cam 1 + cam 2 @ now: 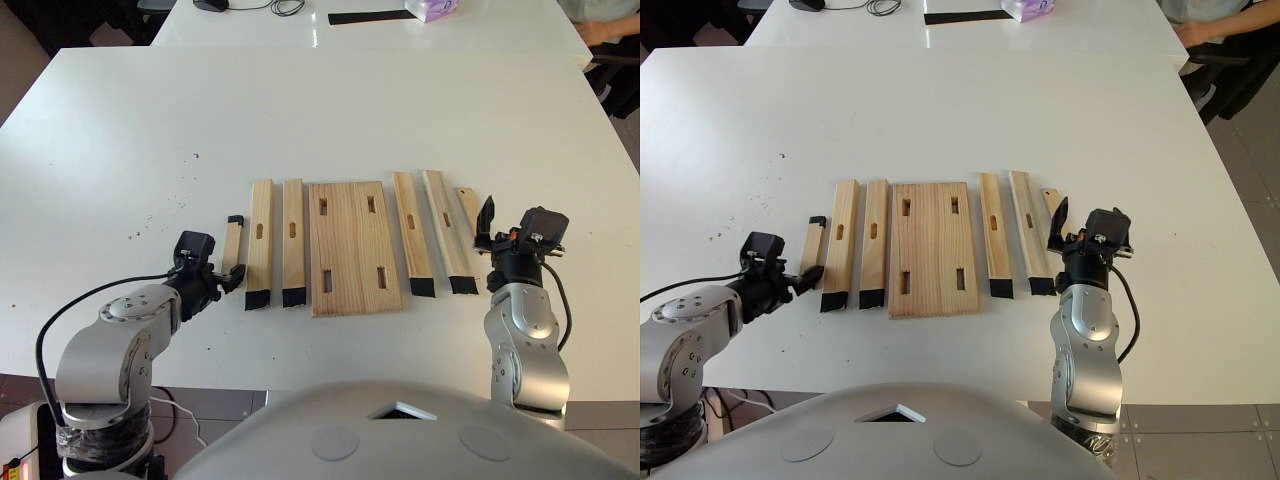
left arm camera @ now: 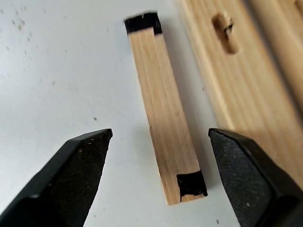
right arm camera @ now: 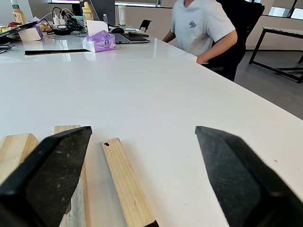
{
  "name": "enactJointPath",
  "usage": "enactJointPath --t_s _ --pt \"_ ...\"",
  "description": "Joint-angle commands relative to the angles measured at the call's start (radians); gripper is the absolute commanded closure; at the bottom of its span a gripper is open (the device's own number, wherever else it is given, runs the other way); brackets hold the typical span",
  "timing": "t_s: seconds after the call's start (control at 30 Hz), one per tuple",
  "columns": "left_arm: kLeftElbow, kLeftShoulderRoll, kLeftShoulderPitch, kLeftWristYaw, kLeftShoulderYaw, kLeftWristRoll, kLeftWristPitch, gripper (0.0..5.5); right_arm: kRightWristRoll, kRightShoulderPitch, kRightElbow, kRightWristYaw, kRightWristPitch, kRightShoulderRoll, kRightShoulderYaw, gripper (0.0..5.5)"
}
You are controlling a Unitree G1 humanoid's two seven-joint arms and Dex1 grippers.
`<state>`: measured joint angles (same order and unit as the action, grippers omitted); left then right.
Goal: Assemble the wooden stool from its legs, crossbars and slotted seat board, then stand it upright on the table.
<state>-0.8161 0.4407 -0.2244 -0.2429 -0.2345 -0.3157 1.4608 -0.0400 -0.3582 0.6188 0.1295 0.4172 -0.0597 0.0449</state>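
While every stool part lies flat and unassembled, the white worktop (image 1: 120, 150) carries them in one row. The seat board (image 1: 355, 247) is in the middle of that row, with four slots, two towards its far end and two towards its near end.

Just left of the seat board is the inner left leg (image 1: 292, 241), then the outer left leg (image 1: 261, 243). They lie parallel to it, each with one slot and a black near end. Just right of the seat board is the inner right leg (image 1: 411, 232), then the outer right leg (image 1: 447, 230). These have the same slots and black ends and angle slightly away from the board.

Farther right of the seat board, past the outer right leg, lies the thin crossbar (image 3: 125, 184). It has a black near end and is close beside that leg.

Farthest left of the seat board lies the short crossbar (image 2: 147, 71), black at both ends and apart from the outer left leg.

The left gripper (image 2: 160, 137) is left of the seat board at the short crossbar's near end. Its fingers are spread to either side of the bar and do not touch it. The right gripper (image 3: 143, 132) is right of the seat board by the thin crossbar. Its fingers are spread wide and hold nothing.
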Motion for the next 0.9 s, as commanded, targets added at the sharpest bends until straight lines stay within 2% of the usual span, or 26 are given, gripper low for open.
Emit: enactJointPath --t_s 0.03,0.23,0.4,0.53,0.9 --pt "0.030 -0.021 -0.031 0.028 0.003 0.026 0.016 1.70 0.007 0.004 0.004 -0.013 0.024 0.005 0.000 1.45" --pt "0.094 -0.077 -0.012 0.044 0.012 0.028 0.005 1.70 0.004 0.005 0.001 -0.023 0.033 0.005 -0.002 1.45" --pt "0.165 -0.060 0.005 0.055 0.017 0.049 -0.020 1.70 0.005 0.006 0.002 -0.023 0.039 0.003 -0.002 1.45" --pt "0.175 -0.081 -0.001 0.040 -0.001 0.024 -0.012 2.22 0.006 0.017 0.008 -0.025 0.051 0.004 -0.001 1.45" --pt "0.258 0.012 -0.011 0.049 0.012 0.058 -0.039 3.91 0.006 0.011 0.014 -0.021 0.053 -0.002 0.005 1.45"
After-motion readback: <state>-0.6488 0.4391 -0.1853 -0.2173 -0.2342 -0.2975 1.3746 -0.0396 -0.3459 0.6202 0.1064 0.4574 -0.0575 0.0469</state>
